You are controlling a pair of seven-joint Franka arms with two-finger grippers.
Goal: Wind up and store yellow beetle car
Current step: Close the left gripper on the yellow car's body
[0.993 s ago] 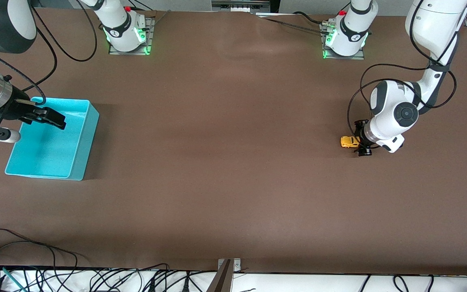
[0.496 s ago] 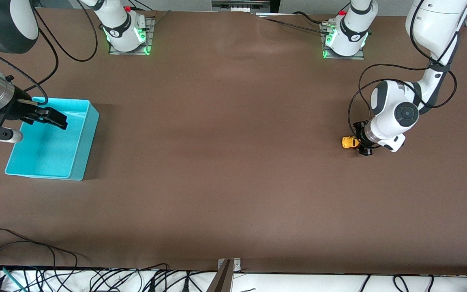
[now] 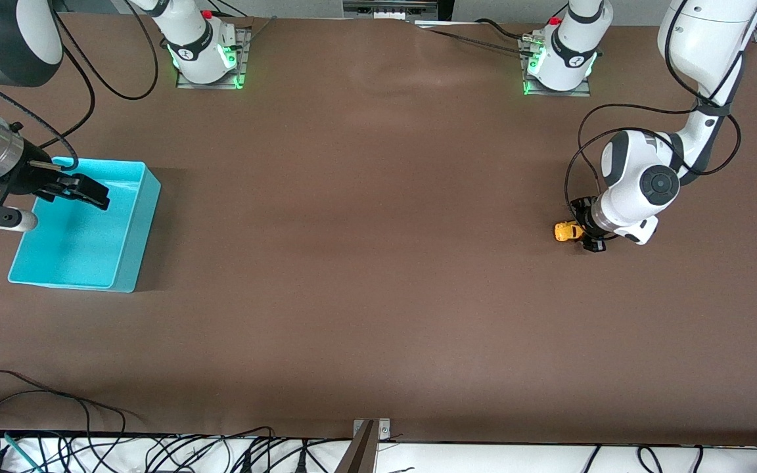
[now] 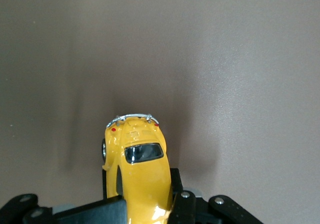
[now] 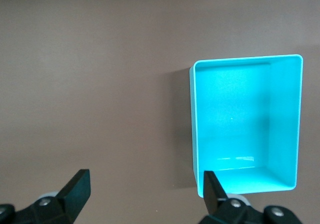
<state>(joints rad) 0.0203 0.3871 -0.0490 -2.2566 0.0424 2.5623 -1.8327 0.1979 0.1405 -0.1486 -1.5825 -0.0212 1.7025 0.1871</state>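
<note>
Brown matting covers the whole worktop (image 3: 365,263), and near the edge at the right arm's end sits a turquoise bin (image 3: 130,217) with nothing in it; the right gripper (image 3: 76,190) waits in the air over the bin's rim with its jaws spread wide and nothing between them. Toward the left arm's end of the worktop, the left gripper (image 3: 587,230) is down at the surface with its jaws closed on the sides of the yellow beetle car (image 3: 566,231), whose wheels rest on the matting.
</note>
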